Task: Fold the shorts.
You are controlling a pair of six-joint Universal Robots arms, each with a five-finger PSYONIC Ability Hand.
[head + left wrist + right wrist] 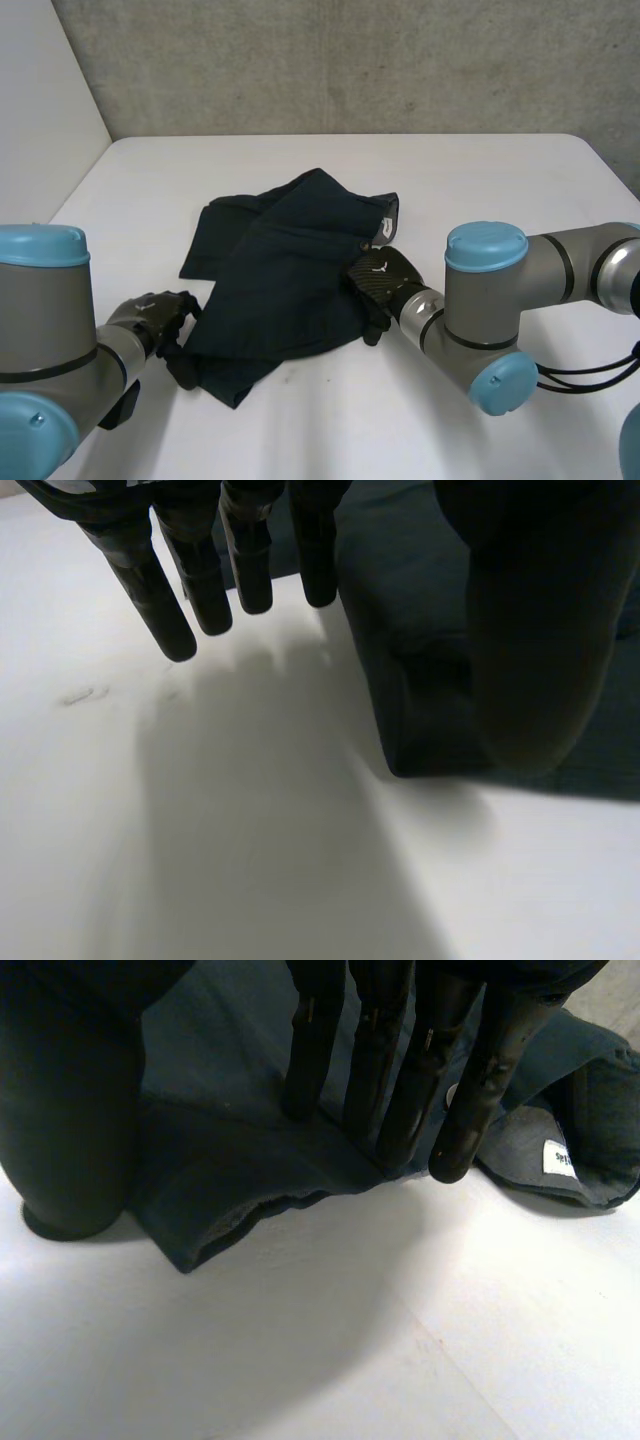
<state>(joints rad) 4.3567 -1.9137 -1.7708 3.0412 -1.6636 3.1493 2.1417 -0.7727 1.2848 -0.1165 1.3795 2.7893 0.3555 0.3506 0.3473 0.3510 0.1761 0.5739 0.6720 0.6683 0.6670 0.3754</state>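
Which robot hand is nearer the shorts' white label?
Right. The right robot hand sits beside the white label; the left robot hand is at the shorts' opposite edge.

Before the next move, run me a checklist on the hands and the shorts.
1. Shorts flat on the table: not ok, rumpled, layers overlapping.
2. Left hand gripping: not ok, fingers straight over bare table beside a corner.
3. Right hand gripping: not ok, straight fingers on the edge.
4. Both hands at the shorts: ok.
5. Waistband found: ok, label lies beside right hand's fingertips.
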